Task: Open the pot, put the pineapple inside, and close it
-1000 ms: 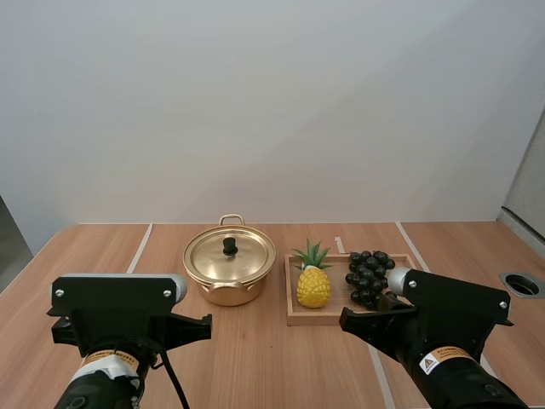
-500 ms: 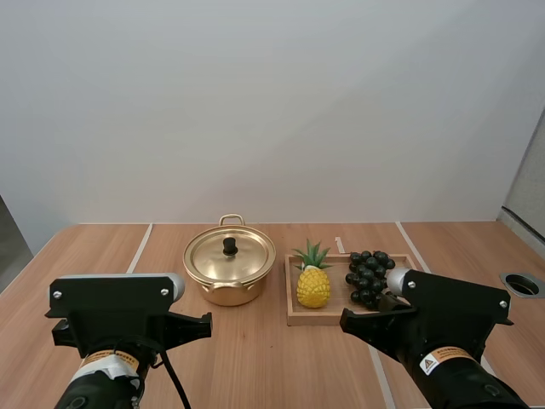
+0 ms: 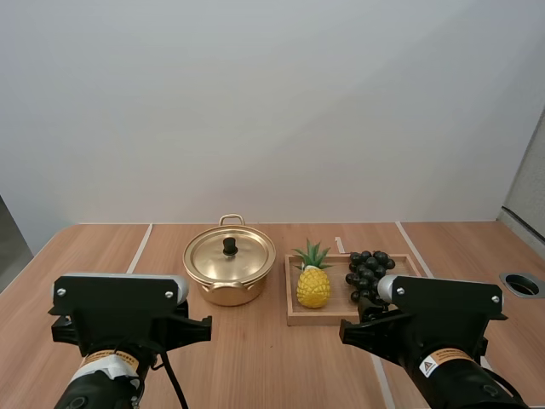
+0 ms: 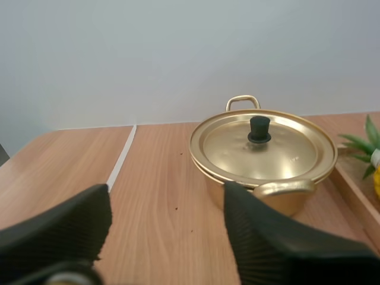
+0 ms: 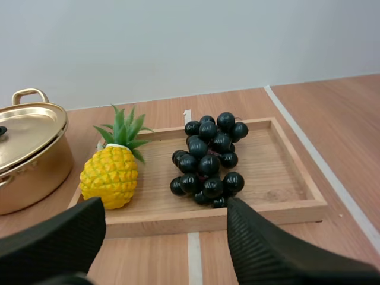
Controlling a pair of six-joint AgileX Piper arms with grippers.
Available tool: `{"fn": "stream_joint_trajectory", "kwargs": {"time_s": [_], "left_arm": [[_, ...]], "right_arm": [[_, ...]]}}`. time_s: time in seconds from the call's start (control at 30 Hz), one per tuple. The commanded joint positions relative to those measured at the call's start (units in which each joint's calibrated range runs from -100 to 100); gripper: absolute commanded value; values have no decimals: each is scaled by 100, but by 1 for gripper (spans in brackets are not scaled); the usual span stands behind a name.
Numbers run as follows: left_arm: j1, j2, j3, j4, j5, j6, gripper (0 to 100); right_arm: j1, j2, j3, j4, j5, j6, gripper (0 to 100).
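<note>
A golden pot [image 3: 230,268] with its lid on and a black knob [image 3: 230,246] stands mid-table. To its right, a yellow pineapple [image 3: 313,285] stands upright at the left end of a wooden tray [image 3: 328,319]. My left arm [image 3: 119,315] and right arm [image 3: 438,315] hang near the table's front edge, well short of both. In the left wrist view my left gripper [image 4: 166,231] is open, facing the lidded pot [image 4: 261,148]. My right gripper [image 5: 165,237] is open too, facing the pineapple [image 5: 110,175] and the tray [image 5: 225,218]. Neither holds anything.
A bunch of dark grapes [image 3: 368,274] lies in the tray to the right of the pineapple, grapes [image 5: 209,160] close beside it. A round hole [image 3: 521,284] is set in the table at the far right. Bare wood lies left of the pot.
My right arm's head has turned slightly in place. The left arm has barely moved. Pot, pineapple and tray stay as they were.
</note>
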Motion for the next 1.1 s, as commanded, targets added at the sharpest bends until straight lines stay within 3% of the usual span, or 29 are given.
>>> {"fn": "stream_joint_trajectory", "kwargs": {"time_s": [0.0, 0.13, 0.33, 0.53, 0.73, 1.07], "left_arm": [[9, -25, 0, -53, 152, 655, 100], [9, -25, 0, -52, 225, 1401, 100], [9, -25, 0, -76, 341, 832, 100], [9, -25, 0, -57, 341, 798, 100], [9, -25, 0, -57, 341, 798, 100], [9, -25, 0, -63, -3, 768, 100]], "right_arm": [[-11, -34, 0, -527, -257, -378, 100], [-11, -34, 0, -740, -19, -928, 100], [-11, -34, 0, -644, -22, -900, 100], [-11, -34, 0, -285, -68, -900, 100], [-11, -34, 0, 534, -226, -900, 100], [-11, -34, 0, 562, -234, -900, 100]]}}
